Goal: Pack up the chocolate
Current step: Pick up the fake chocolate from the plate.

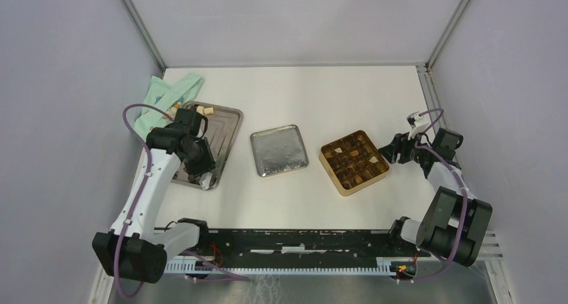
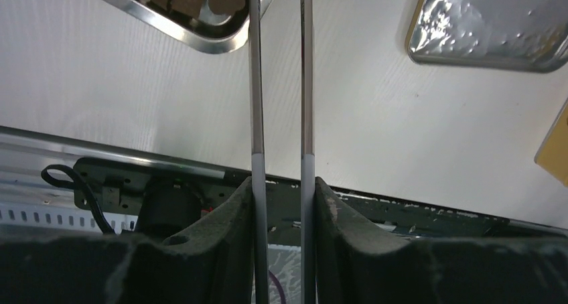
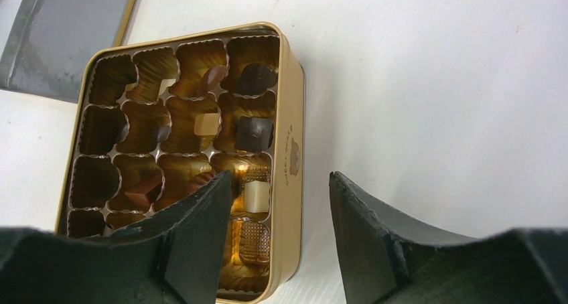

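Tabletop (image 1: 321,96) white, walls (image 1: 60,83) pale lilac.

Overhead view, two close wrist views

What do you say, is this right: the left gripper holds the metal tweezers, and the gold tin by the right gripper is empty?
Not quite: the gold tin is not empty; the right wrist view shows several chocolates in its compartments. The left gripper does hold the metal tweezers, and the tin is by the right gripper.
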Motion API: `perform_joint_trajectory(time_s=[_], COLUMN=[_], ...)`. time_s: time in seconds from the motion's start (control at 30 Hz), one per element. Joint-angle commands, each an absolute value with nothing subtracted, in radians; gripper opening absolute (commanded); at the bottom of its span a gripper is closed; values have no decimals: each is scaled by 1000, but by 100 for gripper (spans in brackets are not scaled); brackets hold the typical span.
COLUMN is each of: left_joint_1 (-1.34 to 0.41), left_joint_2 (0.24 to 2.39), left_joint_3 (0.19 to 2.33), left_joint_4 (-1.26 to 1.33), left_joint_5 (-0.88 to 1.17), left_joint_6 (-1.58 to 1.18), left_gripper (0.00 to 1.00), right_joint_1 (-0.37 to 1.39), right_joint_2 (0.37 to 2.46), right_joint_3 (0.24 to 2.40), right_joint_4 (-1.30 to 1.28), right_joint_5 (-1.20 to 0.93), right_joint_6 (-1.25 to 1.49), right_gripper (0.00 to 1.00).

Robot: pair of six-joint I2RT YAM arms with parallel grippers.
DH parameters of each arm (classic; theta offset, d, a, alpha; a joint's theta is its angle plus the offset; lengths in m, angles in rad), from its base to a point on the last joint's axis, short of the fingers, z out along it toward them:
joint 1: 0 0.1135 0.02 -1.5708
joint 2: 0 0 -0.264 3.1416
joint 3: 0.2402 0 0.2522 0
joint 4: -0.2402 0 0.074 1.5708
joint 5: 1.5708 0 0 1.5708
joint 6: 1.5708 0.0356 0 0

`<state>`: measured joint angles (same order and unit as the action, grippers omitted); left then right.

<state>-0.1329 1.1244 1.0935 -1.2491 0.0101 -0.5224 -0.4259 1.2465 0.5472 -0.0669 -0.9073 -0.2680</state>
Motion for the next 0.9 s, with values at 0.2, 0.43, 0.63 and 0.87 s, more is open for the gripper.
perform_joint_trajectory(time_s=[0.2,0.43,0.63,0.87], left_joint_1=[-165,-178,-200,-211], left_joint_2=[1057,1063,1055,1056], left_joint_3=[1102,1073,1033,1010], left_joint_4=[-1412,-1404,-1401,-1391], left_joint_5=[-51,-62,-53,-52], left_joint_6=[-632,-630,-634,-635], left_gripper=[40,40,41,42], right_joint_1=[-431,-434,-435,-436], right_joint_2=[1271,1265,1268,1270], right_joint_3=[560,561,563,563], right_joint_4=[-60,-64,-65,-66], right_joint_5=[-948,-954,-960,-966], right_joint_6=[-288,-295,-295,-293], right_gripper=[61,61,61,61])
